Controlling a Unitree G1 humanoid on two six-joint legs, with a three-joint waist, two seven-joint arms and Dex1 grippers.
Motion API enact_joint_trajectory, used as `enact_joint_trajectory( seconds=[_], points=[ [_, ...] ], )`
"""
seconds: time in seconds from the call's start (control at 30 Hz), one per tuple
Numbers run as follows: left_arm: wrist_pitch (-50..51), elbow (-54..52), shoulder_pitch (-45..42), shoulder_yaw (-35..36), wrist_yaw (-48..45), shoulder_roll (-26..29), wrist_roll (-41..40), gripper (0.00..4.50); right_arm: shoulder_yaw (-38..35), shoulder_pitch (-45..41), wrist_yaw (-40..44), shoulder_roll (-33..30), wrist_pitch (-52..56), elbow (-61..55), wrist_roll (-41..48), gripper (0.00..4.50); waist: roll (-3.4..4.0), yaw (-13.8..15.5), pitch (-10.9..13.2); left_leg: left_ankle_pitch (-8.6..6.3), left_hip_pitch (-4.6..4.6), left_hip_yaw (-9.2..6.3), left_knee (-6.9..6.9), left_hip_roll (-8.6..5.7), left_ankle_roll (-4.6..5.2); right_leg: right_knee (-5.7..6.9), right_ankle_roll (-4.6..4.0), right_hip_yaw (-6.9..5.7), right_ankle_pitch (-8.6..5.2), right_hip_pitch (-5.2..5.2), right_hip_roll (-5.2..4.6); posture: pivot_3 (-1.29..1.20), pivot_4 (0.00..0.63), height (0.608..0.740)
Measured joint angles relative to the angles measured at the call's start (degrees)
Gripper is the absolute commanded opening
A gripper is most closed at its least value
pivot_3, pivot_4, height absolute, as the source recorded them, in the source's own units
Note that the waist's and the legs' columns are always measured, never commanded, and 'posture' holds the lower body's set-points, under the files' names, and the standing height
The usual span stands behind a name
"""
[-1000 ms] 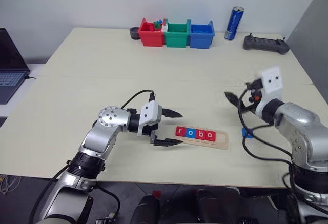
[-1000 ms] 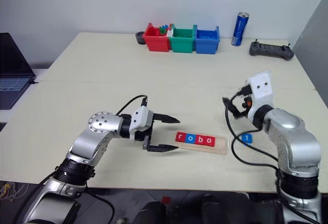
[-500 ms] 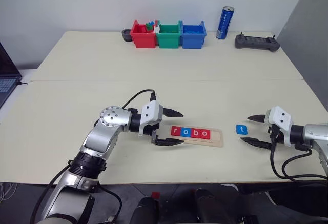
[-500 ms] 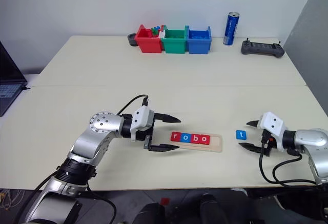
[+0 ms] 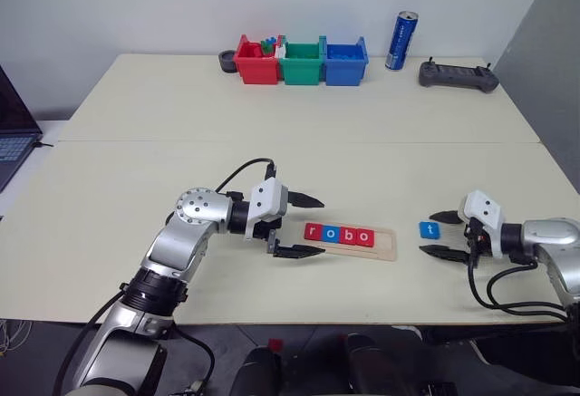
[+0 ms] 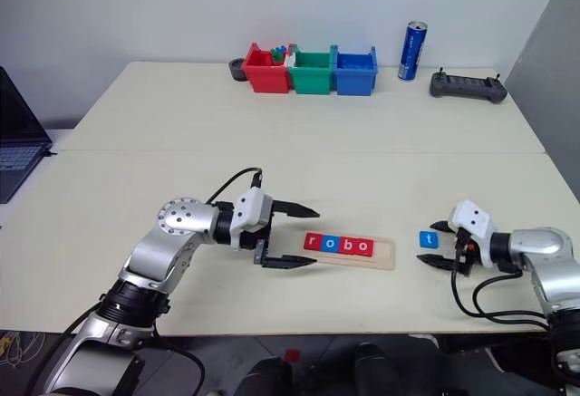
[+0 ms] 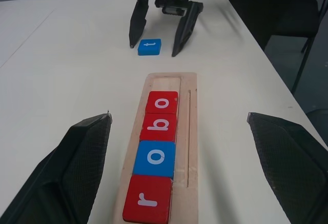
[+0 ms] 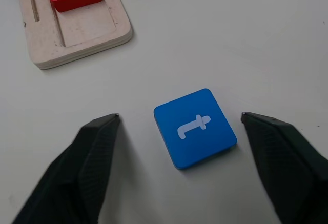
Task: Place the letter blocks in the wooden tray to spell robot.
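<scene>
We are looking at the wooden tray (image 5: 355,241) lying near the front edge of the table (image 5: 272,133), with four letter blocks (image 5: 338,235) sitting in its groove and reading r, o, b, o from our left; the groove's right end is standing bare past the last red tile. The fifth block, the blue t block (image 5: 429,229), is lying flat on the table well apart from the tray's right end, with open tabletop between them. Our right gripper (image 5: 442,234) is resting low around that block, its two fingers spread with one on either side; in the right wrist view neither finger seems to be touching the tile, though the low angle is making that hard to judge. Our left gripper (image 5: 304,226) is hovering just beside the tray's left end, fingers spread wide and holding nothing. Most of the table is lying bare beyond the tray. At the far edge three plastic bins (image 5: 302,60), red, green and blue, are standing in a row, with a blue can (image 5: 399,41) and a dark controller (image 5: 457,74) to their right.
</scene>
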Motion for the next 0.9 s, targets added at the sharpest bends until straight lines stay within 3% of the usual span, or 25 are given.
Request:
enact_joint_trajectory(
  seconds=[0.17, 0.33, 0.63, 0.9],
  points=[
    [0.0, -0.6, 0.4, 0.0, -0.1, 0.2, 0.0, 4.5, 0.0, -0.6, 0.2, 0.0, -0.4, 0.9, -0.1, 1.44, 0.0, 0.1, 0.0, 0.0, 0.0, 0.0, 0.01, -0.01, 0.0, 0.0, 0.0, 0.0, 0.0, 0.0, -0.01, 0.0, 0.15, 0.74],
    [0.1, -0.9, 0.4, 0.1, -0.5, 0.0, -0.9, 4.5, 0.0, -0.7, 0.1, -0.1, -1.6, 0.0, -0.8, 1.46, 0.0, 0.1, 0.0, 0.0, 0.0, 0.0, 0.01, 0.0, 0.0, 0.01, 0.0, 0.0, 0.0, 0.0, -0.01, 0.0, 0.15, 0.74],
    [2.4, -3.7, 0.4, 2.8, 0.2, -0.9, -6.4, 4.5, 1.2, 0.4, 1.3, 0.1, 6.2, -16.9, 3.7, 1.46, 0.0, 0.5, 0.0, 0.0, -0.02, -0.06, 0.02, -0.01, 0.0, 0.0, 0.0, -0.04, 0.0, 0.01, -0.01, 0.0, 0.15, 0.74],
    [2.5, -3.7, 1.3, 2.9, 0.8, 0.1, -6.4, 4.5, 5.1, 0.6, 1.2, 1.4, 6.6, -17.4, 2.5, 1.46, 0.0, 0.8, 0.0, 0.0, -0.01, -0.05, 0.01, -0.01, 0.0, -0.01, 0.0, -0.04, 0.0, 0.0, -0.01, 0.0, 0.15, 0.74]
  ],
)
